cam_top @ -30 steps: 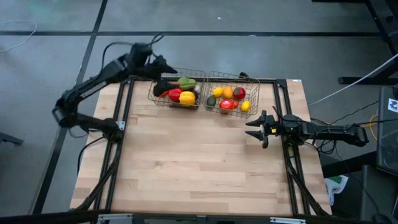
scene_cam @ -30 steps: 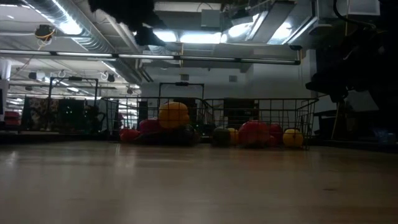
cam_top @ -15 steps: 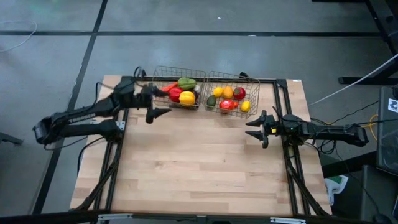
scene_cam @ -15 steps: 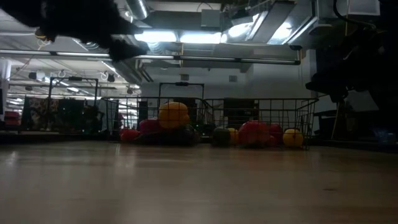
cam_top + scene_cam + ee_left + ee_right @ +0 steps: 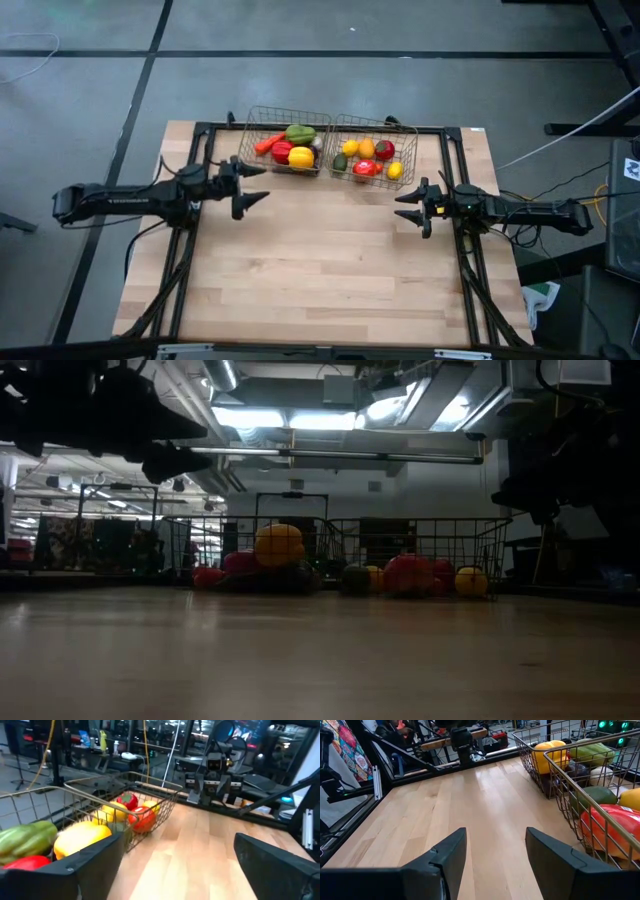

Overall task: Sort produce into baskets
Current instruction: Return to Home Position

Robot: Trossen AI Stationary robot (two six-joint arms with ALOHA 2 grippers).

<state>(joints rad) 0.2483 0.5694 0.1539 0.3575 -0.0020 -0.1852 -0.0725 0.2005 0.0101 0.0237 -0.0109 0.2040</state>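
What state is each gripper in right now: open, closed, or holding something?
Left gripper: open, holding nothing.
Right gripper: open, holding nothing.

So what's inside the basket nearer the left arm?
That basket holds a green piece, a red one, a yellow pepper and an orange carrot; anything under them is covered.

Open tabletop (image 5: 320, 260), baskets (image 5: 288, 110) at far edge

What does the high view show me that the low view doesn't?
Only high: that the left hand and right hand are open and empty over the table. Only low: the room behind, and the yellow pepper topping its pile. Both: the left basket and right basket holding produce.
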